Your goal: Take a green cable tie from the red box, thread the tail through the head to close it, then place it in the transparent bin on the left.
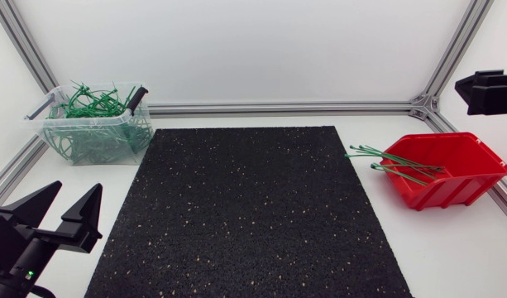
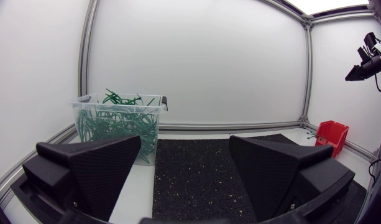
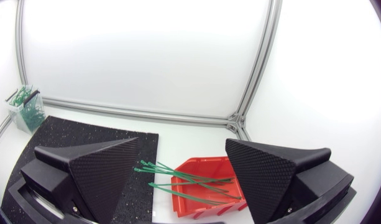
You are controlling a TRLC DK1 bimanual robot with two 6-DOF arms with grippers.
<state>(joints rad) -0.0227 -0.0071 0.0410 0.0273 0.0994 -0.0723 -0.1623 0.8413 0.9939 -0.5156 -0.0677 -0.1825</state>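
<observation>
Glossy red plastic box (image 1: 451, 170), clear plastic bin (image 1: 94, 136), speckled rough black mat (image 1: 245, 215)

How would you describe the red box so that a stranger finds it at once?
Start at the large black mat in the middle. Just off its right edge stands the red box, with straight green cable ties poking out toward the mat. The only other container, at far left, is a transparent bin.

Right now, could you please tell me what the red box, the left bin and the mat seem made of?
Red box: probably moulded plastic, opaque, faint sheen. Transparent bin: clear plastic, since green cable ties show through its wall. Mat: likely rubber granulate, matte black with pale specks.
</observation>
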